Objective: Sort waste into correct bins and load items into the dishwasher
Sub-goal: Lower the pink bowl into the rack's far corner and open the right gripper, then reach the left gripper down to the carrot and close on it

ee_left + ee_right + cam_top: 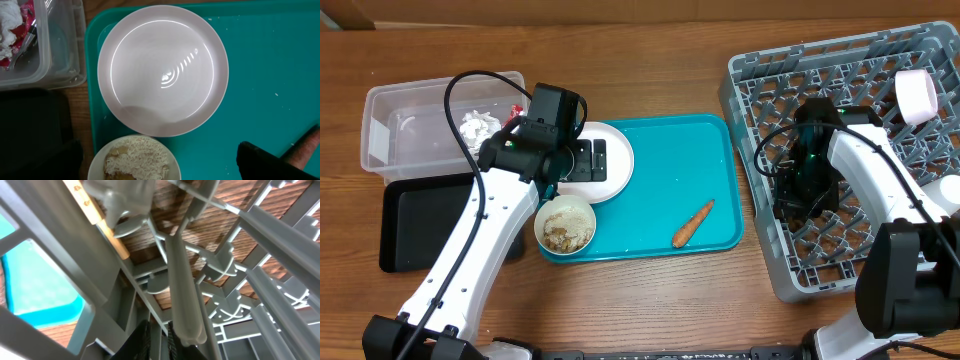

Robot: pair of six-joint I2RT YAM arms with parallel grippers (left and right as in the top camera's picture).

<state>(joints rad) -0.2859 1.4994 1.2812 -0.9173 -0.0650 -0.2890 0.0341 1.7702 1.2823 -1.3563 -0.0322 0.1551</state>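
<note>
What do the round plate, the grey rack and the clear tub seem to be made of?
Plate: glossy white, likely ceramic or melamine; it shows sharp light reflections.
Rack: matte grey moulded plastic, judging by its thin lattice and pegs.
Tub: clear, probably plastic; paper inside shows through its walls.

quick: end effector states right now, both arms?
Left end effector: open, above the white plate, holding nothing.
Right end effector: nearly closed, down among the dish rack pegs, nothing seen in it.
</note>
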